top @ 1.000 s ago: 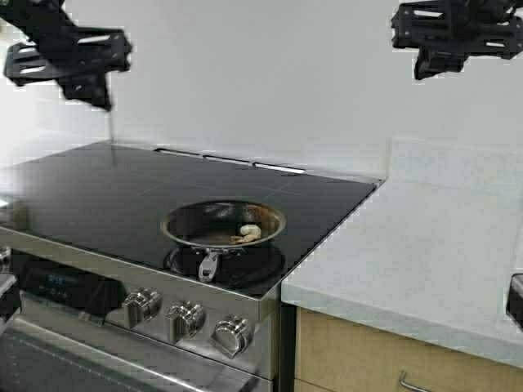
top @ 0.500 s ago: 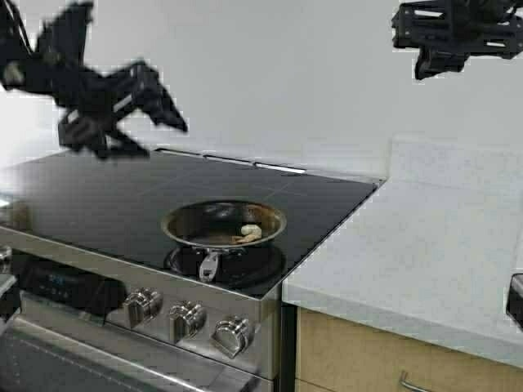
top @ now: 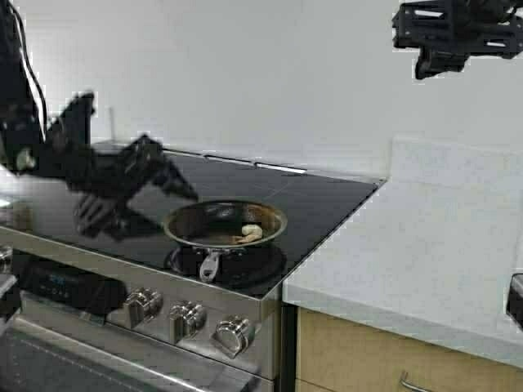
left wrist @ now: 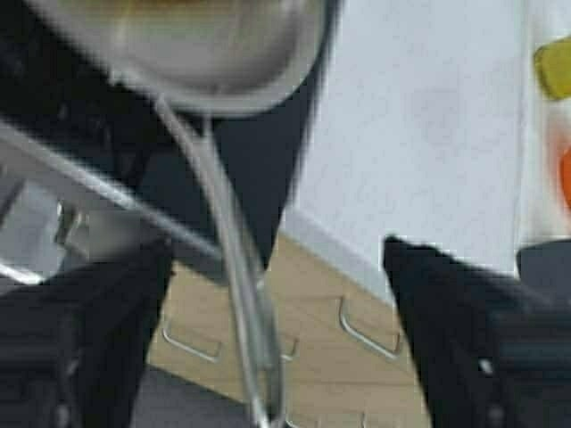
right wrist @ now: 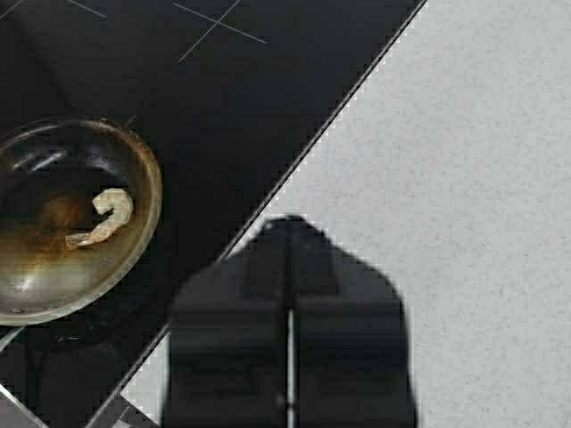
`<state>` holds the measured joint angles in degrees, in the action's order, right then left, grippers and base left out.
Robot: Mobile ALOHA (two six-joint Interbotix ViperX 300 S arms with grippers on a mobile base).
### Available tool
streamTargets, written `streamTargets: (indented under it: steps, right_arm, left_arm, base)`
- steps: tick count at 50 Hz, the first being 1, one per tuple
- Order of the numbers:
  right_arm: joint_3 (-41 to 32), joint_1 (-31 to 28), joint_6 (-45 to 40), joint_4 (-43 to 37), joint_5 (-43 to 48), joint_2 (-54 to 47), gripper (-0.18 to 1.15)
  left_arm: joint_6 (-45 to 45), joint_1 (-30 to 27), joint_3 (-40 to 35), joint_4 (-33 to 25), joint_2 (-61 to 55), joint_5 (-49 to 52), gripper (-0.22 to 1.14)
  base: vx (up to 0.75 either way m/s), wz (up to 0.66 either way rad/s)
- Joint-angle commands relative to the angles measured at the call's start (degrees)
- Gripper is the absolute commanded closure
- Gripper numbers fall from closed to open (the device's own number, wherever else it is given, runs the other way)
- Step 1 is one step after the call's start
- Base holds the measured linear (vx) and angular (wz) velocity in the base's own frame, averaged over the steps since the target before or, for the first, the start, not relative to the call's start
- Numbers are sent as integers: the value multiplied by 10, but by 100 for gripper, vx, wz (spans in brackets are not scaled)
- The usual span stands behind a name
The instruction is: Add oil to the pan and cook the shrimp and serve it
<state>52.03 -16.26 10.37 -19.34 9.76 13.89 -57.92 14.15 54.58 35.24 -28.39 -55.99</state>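
The steel pan [top: 181,226] sits on the front burner of the black glass stovetop [top: 98,175], its long handle [top: 210,265] pointing at the stove's front edge. One pale curled shrimp [top: 248,234] lies inside it, also visible in the right wrist view [right wrist: 103,218]. My left gripper [top: 176,186] hovers low just left of the pan, open. In the left wrist view the pan's handle [left wrist: 236,267] shows between the spread fingers [left wrist: 89,339]. My right gripper [top: 429,65] is parked high at the right, shut [right wrist: 287,223]. The oil is out of view.
A white countertop [top: 425,253] adjoins the stove on the right, above wooden drawers [left wrist: 357,330]. Three knobs [top: 186,318] line the stove front. Yellow [left wrist: 553,71] and orange [left wrist: 566,178] shapes show at the counter's far edge in the left wrist view.
My left arm has swung down from the upper left and rightward to just beside the pan. The right arm, pan and shrimp have not moved.
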Motion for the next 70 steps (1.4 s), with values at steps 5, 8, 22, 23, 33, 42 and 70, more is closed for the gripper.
streamTargets:
  steps: [5,8,22,23,33,42,70]
  right_arm:
    - [-9,-1,-1,1,3,13,89]
    - [-9,-1,-1,1,3,13,89]
    - [-9,-1,-1,1,3,12,89]
    - [-9,-1,-1,1,3,12,89]
    - [-9,-1,-1,1,3,12,89]
    - [-9,-1,-1,1,3,12,89]
    - [-8,-1,0,1,3,11,89]
  left_arm:
    - [-5,2,-16,0,-66,-69,-9]
    - [-15,1,-20,1,-87,-88,-9]
    - [-91,2,-80,22,-190,-207,-9]
    - [-97,1,-85,21,-198,-213,-9]
    - [-144,12,-133,21,-263,-267,-9]
    - [-180,33,-171,19,-291,-283,-9]
    - [-261,69,-256,18,-315,-283,-9]
  base:
    - [0,0]
    - [0,0]
    - [0,0]
    - [0,0]
    - [0,0]
    - [0,0]
    - [0,0]
